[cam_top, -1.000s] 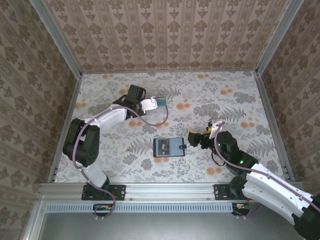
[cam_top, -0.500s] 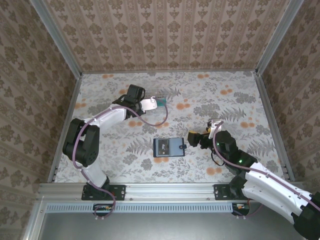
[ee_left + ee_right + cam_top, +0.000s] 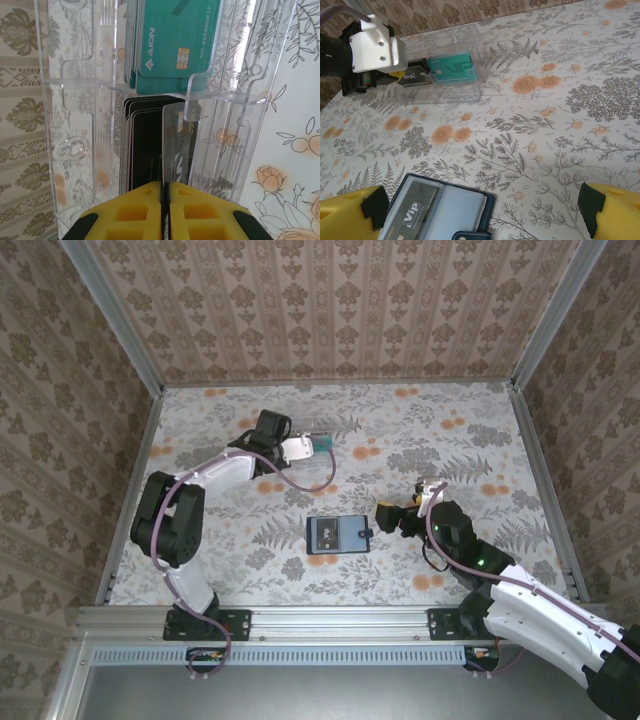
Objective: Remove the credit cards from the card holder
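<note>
The card holder [image 3: 338,534] lies open on the table, grey-blue inner face up, with a black VIP card [image 3: 412,207] in its left pocket and its tab toward my right gripper. My right gripper [image 3: 385,515] hovers open just right of the card holder [image 3: 440,210], its yellow fingers [image 3: 350,215] spread wide above it. My left gripper [image 3: 165,184] is shut on a dark card [image 3: 177,145] held edge-on inside the clear plastic box [image 3: 318,468]. The box holds a stack of green cards [image 3: 172,45] and a stack of black cards [image 3: 140,145].
The table has a floral covering [image 3: 450,440]. Patterned walls and metal rails [image 3: 540,470] close it in on three sides. The clear box [image 3: 455,55] stands well behind the card holder, with the left gripper's white mount [image 3: 372,47] at its left end.
The left arm's lower link has shifted slightly. Both grippers, the card holder and the box stay where they were.
</note>
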You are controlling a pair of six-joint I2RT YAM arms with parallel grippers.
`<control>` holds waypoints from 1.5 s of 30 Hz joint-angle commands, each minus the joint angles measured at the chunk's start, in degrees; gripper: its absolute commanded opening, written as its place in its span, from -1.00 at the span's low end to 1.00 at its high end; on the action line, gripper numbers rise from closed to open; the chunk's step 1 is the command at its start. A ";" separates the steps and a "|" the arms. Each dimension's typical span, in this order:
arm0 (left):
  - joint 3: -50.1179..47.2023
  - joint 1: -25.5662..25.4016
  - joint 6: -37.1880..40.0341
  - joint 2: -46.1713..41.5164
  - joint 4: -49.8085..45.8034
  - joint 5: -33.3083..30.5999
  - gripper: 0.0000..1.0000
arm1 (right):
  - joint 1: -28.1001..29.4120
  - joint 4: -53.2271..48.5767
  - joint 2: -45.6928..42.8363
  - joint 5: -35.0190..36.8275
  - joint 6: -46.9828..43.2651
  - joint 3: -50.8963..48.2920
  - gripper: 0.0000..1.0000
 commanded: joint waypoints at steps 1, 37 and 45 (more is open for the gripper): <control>1.72 0.66 1.32 0.43 0.29 -0.89 -1.00 | -0.34 1.91 -0.13 -0.02 -0.28 -0.93 1.00; -4.75 4.01 6.89 -5.75 2.48 12.07 -1.00 | -1.18 2.20 -0.44 -0.37 0.10 -1.31 1.00; -3.58 4.75 7.51 -3.37 2.71 10.44 -1.00 | -1.26 2.24 -0.37 -0.47 0.13 -1.37 1.00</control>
